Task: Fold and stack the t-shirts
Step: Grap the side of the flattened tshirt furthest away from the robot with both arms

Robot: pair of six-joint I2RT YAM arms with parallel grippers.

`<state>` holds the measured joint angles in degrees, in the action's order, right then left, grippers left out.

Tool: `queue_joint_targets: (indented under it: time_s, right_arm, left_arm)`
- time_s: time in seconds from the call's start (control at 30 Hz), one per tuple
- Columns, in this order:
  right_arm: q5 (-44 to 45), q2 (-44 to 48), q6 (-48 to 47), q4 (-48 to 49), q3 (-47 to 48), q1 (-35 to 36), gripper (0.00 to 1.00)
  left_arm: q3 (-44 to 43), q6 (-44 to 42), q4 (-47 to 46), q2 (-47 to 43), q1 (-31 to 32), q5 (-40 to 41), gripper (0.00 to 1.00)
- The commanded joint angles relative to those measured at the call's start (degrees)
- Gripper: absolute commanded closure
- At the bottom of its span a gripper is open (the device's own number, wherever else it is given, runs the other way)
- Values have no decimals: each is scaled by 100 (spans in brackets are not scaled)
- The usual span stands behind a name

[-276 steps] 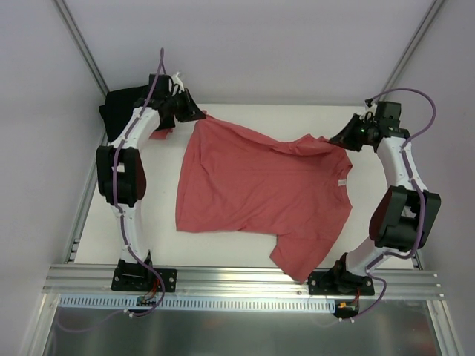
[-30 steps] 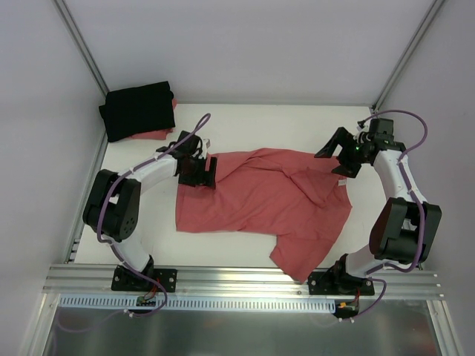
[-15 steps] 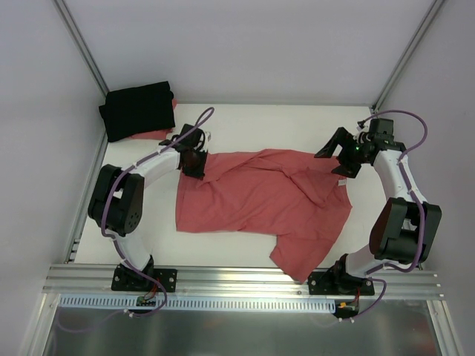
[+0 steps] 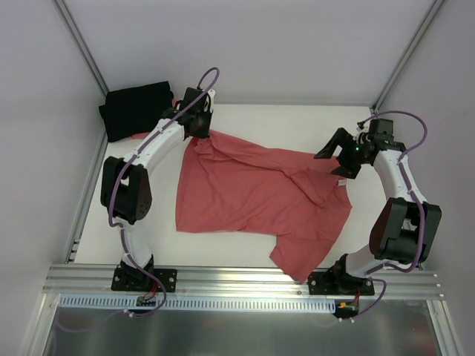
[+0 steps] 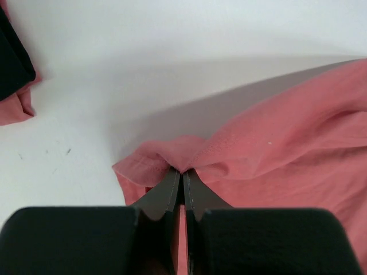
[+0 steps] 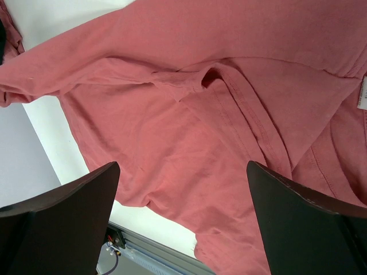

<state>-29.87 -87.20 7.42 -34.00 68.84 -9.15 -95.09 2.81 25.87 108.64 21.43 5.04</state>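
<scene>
A coral-red t-shirt (image 4: 260, 193) lies rumpled across the middle of the white table (image 4: 267, 119). My left gripper (image 4: 202, 131) is shut on a bunched corner of it at the back left; in the left wrist view the fingertips (image 5: 182, 172) pinch a fold of the red t-shirt (image 5: 275, 137). My right gripper (image 4: 335, 154) hangs open above the shirt's right edge, its fingers spread wide over the red cloth (image 6: 172, 114) in the right wrist view, holding nothing. A white neck label (image 6: 362, 97) shows. A black t-shirt (image 4: 136, 109) lies folded at the back left corner.
A bit of red cloth (image 5: 14, 109) pokes out under the black shirt (image 5: 11, 63). An aluminium rail (image 4: 237, 278) carries both arm bases along the near edge. Slanted frame posts (image 4: 82, 52) and grey walls close in the back and sides.
</scene>
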Motion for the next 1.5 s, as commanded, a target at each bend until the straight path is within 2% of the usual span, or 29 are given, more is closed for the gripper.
queue_joint_targets:
  time_s: [0.0,0.27,0.3,0.4,0.43,0.53,0.67,0.8,0.93,1.03,1.07,1.13,1.17,1.23,1.27,1.3,1.33,1.47]
  right_arm:
    - [-81,115,-39,-203,156,27,1]
    - [-28,405,-48,-397,-493,62,1]
    - [-10,379,-65,-397,-590,88,1]
    - [7,222,-57,-292,-582,115,0]
    - [7,142,-56,-239,-547,132,0]
    - [51,-367,-57,-37,-266,185,1]
    - [-133,-1236,31,322,269,281,0]
    - [-352,-2132,172,534,1024,466,2]
    - [-493,-2564,321,666,1429,589,5]
    - [-651,-2775,374,763,1553,660,19]
    - [-730,-2811,400,815,1554,669,29]
    - [-810,-2881,436,833,1554,669,44]
    - [-862,-2908,436,825,1554,669,57]
    - [-889,-2917,418,798,1545,669,74]
    - [-881,-2882,401,720,1554,669,76]
    - [-889,-2864,374,693,1554,669,83]
    - [-881,-2838,313,667,1562,669,97]
    - [-836,-2680,225,535,1519,660,100]
  left_arm:
    - [-194,-306,164,350,45,331,100]
    - [-782,-369,-29,1308,-60,1015,100]
    - [-940,-308,-55,1465,-60,1243,81]
    - [-933,43,-379,1502,-86,1613,17]
    - [-889,97,-511,1415,-104,1675,1]
    - [-845,272,-767,1213,-209,1597,1]
    - [-801,667,-601,888,-385,1158,1]
    - [-205,730,-557,221,-420,947,1]
    - [350,695,-451,-263,-420,885,1]
    - [544,651,-285,-396,-420,955,1]
    - [544,633,-188,-405,-420,981,1]
    - [483,624,-135,-396,-420,1008,1]
    - [456,607,-100,-388,-420,1017,1]
    - [316,616,-47,-326,-412,1017,1]
    - [255,624,-21,-300,-412,1017,1]
    - [150,624,23,-239,-412,1017,1]
    - [105,624,32,-212,-403,1008,1]
    - [-36,642,68,-115,-394,982,1]
